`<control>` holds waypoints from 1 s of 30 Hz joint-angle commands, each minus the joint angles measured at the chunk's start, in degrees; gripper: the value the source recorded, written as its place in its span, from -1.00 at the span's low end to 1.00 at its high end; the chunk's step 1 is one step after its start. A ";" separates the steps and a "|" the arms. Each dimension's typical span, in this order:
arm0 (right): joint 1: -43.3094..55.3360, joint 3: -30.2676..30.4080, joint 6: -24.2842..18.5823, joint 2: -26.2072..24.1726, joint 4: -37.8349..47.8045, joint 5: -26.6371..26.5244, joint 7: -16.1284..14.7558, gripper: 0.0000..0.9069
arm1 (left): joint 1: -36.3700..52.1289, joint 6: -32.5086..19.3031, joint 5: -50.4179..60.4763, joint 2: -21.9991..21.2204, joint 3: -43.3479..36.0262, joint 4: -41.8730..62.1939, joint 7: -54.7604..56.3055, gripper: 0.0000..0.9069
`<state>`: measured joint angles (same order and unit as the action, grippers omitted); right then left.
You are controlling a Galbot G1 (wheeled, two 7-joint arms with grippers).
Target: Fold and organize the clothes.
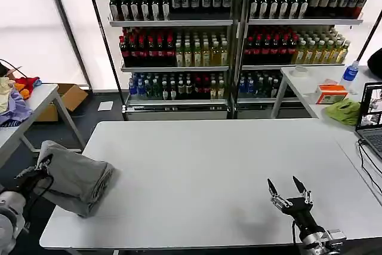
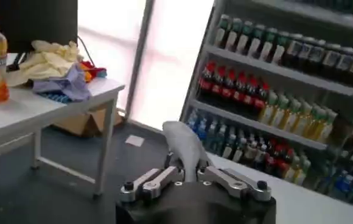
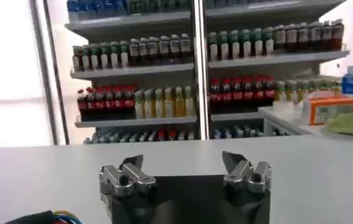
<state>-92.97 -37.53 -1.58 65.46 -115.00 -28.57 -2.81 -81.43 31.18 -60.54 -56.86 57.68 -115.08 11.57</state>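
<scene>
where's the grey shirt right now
In the head view the folded grey shirt lies at the left end of the white table, partly over its edge, with the left pincer shut on its left edge.

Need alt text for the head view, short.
A folded grey shirt lies at the left edge of a white table, with the left gripper shut on its edge. The right gripper hovers open over the table's near right; drink shelves stand behind.
</scene>
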 commanded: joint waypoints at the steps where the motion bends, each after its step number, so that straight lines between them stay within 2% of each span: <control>1: -0.36 -2.65 0.65 0.58 -1.43 -1.69 0.55 1.00 | -2.45 -6.04 -17.14 -10.18 -12.26 -13.63 9.35 -0.98; 3: -0.56 -3.04 0.74 0.73 -2.07 -1.64 0.61 1.00 | -1.68 -8.17 -17.22 -14.56 -21.16 -14.26 11.16 -0.98; 9: -0.60 -2.90 1.17 1.73 -3.19 -0.75 0.84 1.00 | 2.94 -15.92 -11.00 -19.04 -41.45 -7.27 10.44 -0.98; 13: -1.07 -2.69 2.02 1.73 -3.85 0.35 0.86 1.00 | 6.09 -17.62 -9.53 -21.42 -48.65 -2.63 9.83 -0.98; 16: -1.32 -1.87 4.31 0.80 -3.68 1.02 1.28 1.00 | 8.30 -18.77 -8.12 -23.35 -50.52 1.74 9.52 -0.96; 18: -0.83 -0.96 5.13 0.17 -3.26 0.08 1.41 1.00 | 9.23 -19.69 -6.23 -24.68 -51.60 3.44 10.37 -0.96; 20: 0.93 0.21 5.62 -0.57 -2.71 -3.08 1.11 1.00 | 9.43 -19.76 -5.30 -25.62 -52.12 2.78 11.04 -0.96; 21: 2.00 0.66 6.57 -0.59 -2.43 -4.80 1.24 1.00 | 9.49 -19.74 -4.77 -25.84 -52.39 1.22 11.37 -0.76; 22: 3.16 1.30 7.52 -0.51 -1.93 -5.80 1.58 1.00 | 9.50 -19.72 -4.56 -25.84 -52.32 0.63 11.33 -0.24; 23: 4.22 1.82 8.17 -0.45 -1.46 -6.33 1.80 1.00 | 9.61 -19.75 -4.20 -25.75 -52.07 0.21 11.21 1.00; 26: 6.55 4.82 10.44 -0.82 -1.54 -7.21 1.97 1.00 | 9.72 -19.84 -2.34 -25.12 -50.18 -0.01 9.64 1.00; 30: 11.01 10.81 14.82 -0.97 -2.01 -10.65 4.36 1.00 | 8.56 -19.23 -2.88 -24.86 -46.77 -4.89 7.65 1.00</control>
<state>-89.42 -34.93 6.00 65.00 -117.26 -33.22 -0.71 -74.06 14.04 -66.12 -78.63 13.34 -116.66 21.04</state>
